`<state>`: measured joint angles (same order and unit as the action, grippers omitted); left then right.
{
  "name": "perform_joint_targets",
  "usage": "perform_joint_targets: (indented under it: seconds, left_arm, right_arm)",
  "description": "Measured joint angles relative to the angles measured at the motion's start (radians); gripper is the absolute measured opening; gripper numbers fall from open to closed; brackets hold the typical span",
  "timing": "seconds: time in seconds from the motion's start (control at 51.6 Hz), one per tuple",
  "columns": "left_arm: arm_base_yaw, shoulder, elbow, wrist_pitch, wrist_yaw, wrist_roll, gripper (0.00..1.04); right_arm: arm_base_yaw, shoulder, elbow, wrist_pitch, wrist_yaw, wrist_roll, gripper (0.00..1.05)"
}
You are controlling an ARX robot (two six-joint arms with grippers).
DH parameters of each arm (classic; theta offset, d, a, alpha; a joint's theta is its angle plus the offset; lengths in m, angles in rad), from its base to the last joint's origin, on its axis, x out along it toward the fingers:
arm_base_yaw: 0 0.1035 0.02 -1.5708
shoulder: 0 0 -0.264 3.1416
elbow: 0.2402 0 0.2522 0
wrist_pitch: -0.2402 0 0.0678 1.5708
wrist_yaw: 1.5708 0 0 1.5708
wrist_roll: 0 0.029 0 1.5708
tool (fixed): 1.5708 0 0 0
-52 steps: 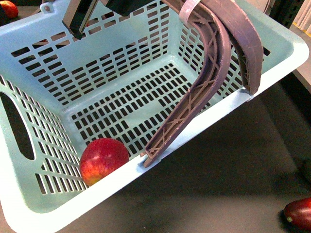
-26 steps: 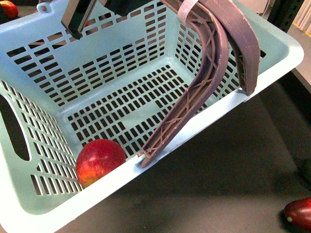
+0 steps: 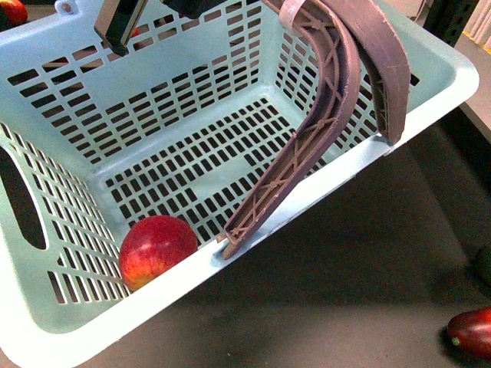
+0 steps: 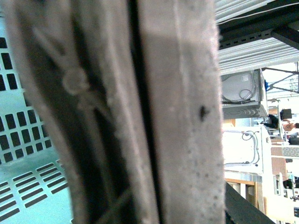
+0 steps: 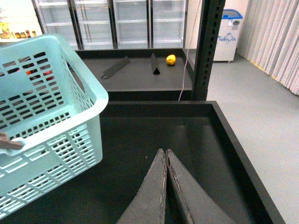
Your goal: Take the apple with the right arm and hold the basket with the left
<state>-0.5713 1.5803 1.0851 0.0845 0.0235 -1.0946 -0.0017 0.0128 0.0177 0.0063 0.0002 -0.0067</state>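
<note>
**A:** How does the right claw (image 5: 166,186) stand?

**B:** Its two dark fingers are pressed together with nothing between them. It hangs over the bare black counter (image 5: 187,135). The basket (image 5: 51,107) is off to one side, apart from it.

**A:** And the left claw?

**B:** I cannot tell whether it is spread or closed. Its own camera is filled by the two brown-purple handles (image 4: 177,116), side by side and very close, and only a bit of one dark finger shows at the bottom edge.

**A:** What does the front view show?

**B:** The turquoise basket sits tilted, with both handles swung up together toward the top edge. A dark robot part (image 3: 115,27) hangs over the far wall.

**A:** Where is the apple?

**B:** The apple (image 3: 157,249) lies inside the basket, in the near left corner. It touches the near wall and rests on the slotted base. The right wrist view does not show it.

**A:** Is anything outside the basket?

**B:** A maroon fruit (image 3: 472,331) lies on the counter, well apart from the basket on the right.
</note>
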Motion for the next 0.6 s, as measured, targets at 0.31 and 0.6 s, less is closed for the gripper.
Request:
perform_joint_targets:
  seconds: [0.31, 0.6]
  left_arm:
    - [0.0, 0.0, 0.0, 0.0, 0.002, 0.002, 0.28]
    - [-0.003, 0.0, 0.0, -0.001, -0.013, 0.003, 0.28]
  right_arm:
    - [0.0, -0.006, 0.0, -0.005, 0.0, 0.0, 0.21]
    - [0.0, -0.006, 0.0, -0.005, 0.0, 0.0, 0.7]
